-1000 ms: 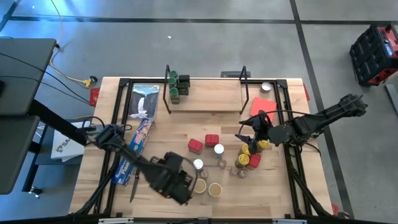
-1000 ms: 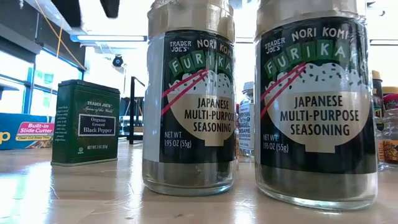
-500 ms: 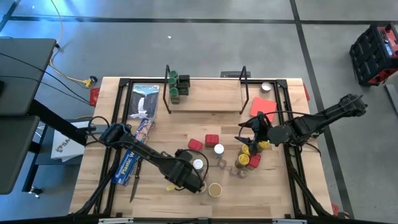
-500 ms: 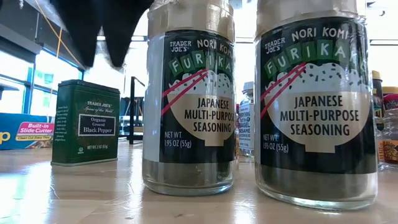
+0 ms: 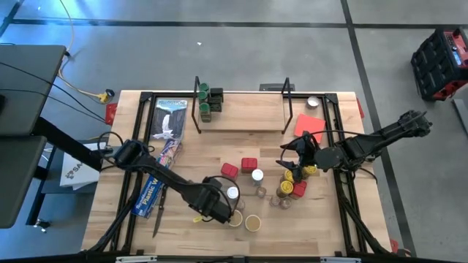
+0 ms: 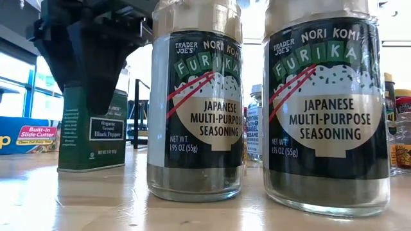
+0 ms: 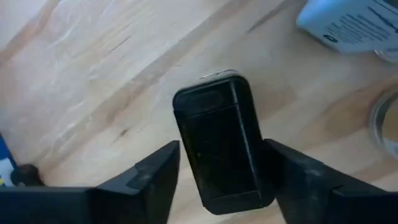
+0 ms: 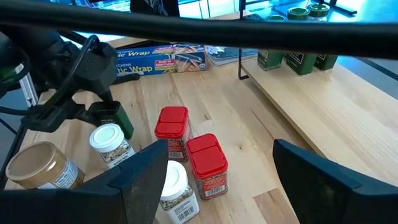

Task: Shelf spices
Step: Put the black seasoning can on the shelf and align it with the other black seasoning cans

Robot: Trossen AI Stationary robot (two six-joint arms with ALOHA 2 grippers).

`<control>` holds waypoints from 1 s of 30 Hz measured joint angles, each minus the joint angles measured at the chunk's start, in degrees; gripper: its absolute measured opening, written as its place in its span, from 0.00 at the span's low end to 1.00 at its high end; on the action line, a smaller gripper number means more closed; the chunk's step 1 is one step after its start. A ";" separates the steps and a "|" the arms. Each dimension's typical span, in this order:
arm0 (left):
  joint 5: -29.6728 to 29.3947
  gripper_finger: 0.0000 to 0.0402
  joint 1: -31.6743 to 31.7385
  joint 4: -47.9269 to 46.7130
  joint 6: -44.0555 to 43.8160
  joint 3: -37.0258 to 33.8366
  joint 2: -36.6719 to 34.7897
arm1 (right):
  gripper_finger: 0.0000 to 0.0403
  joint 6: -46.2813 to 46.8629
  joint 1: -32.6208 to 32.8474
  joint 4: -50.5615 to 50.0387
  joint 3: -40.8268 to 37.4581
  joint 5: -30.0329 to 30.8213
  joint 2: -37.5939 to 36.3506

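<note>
Tin (image 7: 222, 144), dark green, square, black pepper label: stands upright on the counter (image 5: 183, 157) at lower centre of the high view, between the fingers of the left tool (image 7: 219, 180), which straddle it with small gaps each side, not yet closed on it. Beside it: white-lidded jar (image 5: 232, 193), two tan-lidded furikake jars (image 6: 196, 102) toward the lower edge. Red tins (image 5: 239, 167) at mid-counter. Further jars clustered right of centre under the right tool (image 5: 289, 162), which hangs spread wide and empty.

Shelf (image 5: 241, 109), upper centre: green jars and tins (image 5: 209, 101) occupy its left end only; the board to their right is bare.

Step, judged: grasp of the pepper tin. Next: close, lift straight up to clear the neighbouring jars, carry toward the shelf.

Room: blue plastic-wrap box (image 5: 162, 162) lies left of the path; red tins lie just right of the direct line.
</note>
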 joint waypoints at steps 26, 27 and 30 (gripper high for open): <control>-2.79 0.30 31.82 -3.43 64.39 3.18 -17.86 | 0.70 0.62 -0.07 0.10 0.00 1.83 0.00; -3.39 0.30 33.35 -2.89 67.63 4.14 -16.87 | 0.70 0.61 -0.07 0.09 0.00 2.37 0.00; -4.84 0.30 37.49 -0.65 76.59 7.09 -13.80 | 0.70 0.61 -0.07 0.46 0.00 3.60 0.00</control>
